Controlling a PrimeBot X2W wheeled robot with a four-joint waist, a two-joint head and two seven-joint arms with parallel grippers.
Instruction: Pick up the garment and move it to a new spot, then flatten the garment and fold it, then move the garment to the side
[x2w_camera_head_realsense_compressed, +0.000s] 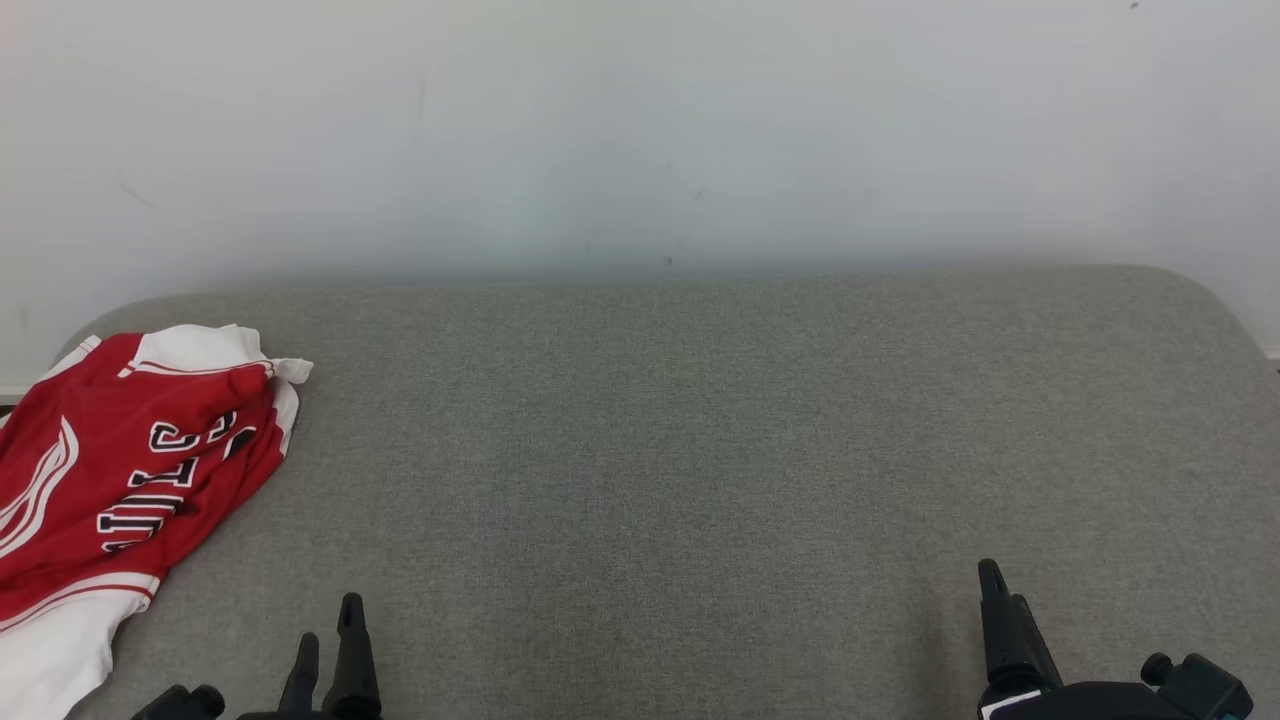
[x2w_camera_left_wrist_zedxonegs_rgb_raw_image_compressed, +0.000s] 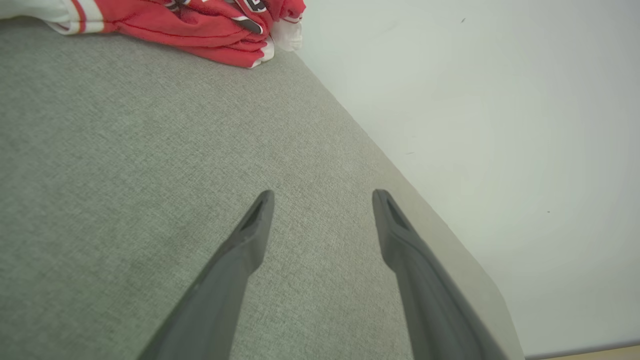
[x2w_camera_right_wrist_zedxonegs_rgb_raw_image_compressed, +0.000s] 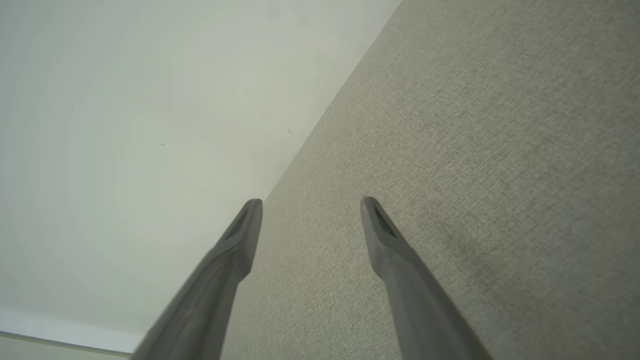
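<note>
Red and white garment (x2w_camera_head_realsense_compressed: 130, 460) bunched at the left edge of the grey padded surface (x2w_camera_head_realsense_compressed: 680, 450), my left gripper (x2w_camera_head_realsense_compressed: 329, 620) near left, fingers wide, empty, my right gripper (x2w_camera_right_wrist_zedxonegs_rgb_raw_image_compressed: 311, 201) near right, wide, empty

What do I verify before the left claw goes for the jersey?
1. Left claw open, nothing between its fingers: ok.
2. Right claw open and empty: ok.
3. Garment located: ok. It lies at the left end of the gray surface, on the left claw's side.
4. Path from left claw to garment: ok. The left wrist view shows bare fabric between them.
5. Garment lying flat: not ok. It is bunched in layers.
6. Garment wholly on the surface: cannot tell. Its white part runs off the head view's lower left corner.
</note>
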